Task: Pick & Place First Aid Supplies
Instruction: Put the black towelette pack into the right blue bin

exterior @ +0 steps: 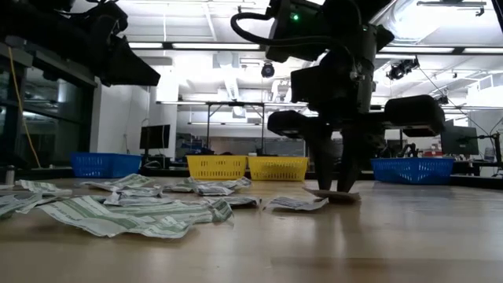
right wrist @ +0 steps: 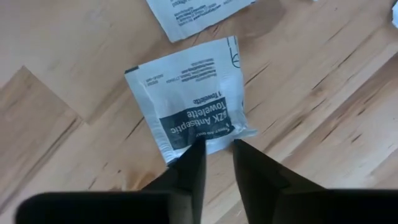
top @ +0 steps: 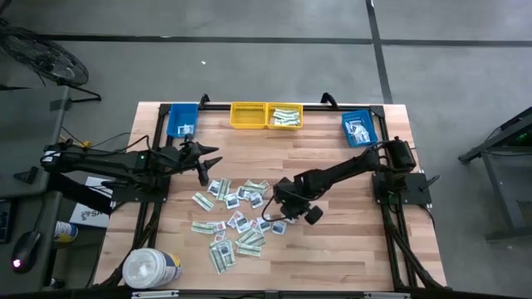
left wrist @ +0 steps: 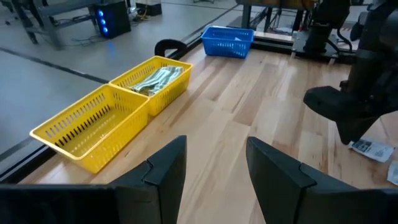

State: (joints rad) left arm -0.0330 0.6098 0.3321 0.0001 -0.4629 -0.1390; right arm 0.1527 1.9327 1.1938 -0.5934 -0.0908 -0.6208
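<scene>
On the wooden surface, near its middle, lies a loose heap of first aid packets. Some are long pale green-and-white strips and some are small white squares with dark marks.

At the right edge of the heap, the right gripper is down low, with its tips at the edge of one square white packet. That packet has a dark band with white words on it, and it lies flat on the wood. The jaws stand narrow, with a small gap between them, one on each side of the packet's edge. I cannot tell if they are pinching it or only touching it. In the low view, the packet shows lying flat under the dark fingers.

The left gripper hangs above the surface, behind the heap on the left side. Its jaws are open with nothing between them.

Along the far edge sit two yellow bins side by side. The right one has green-and-white strips inside. A blue bin sits at the far left and another blue bin at the far right, each with white packets in it. A big white round tub stands at the near left corner.
</scene>
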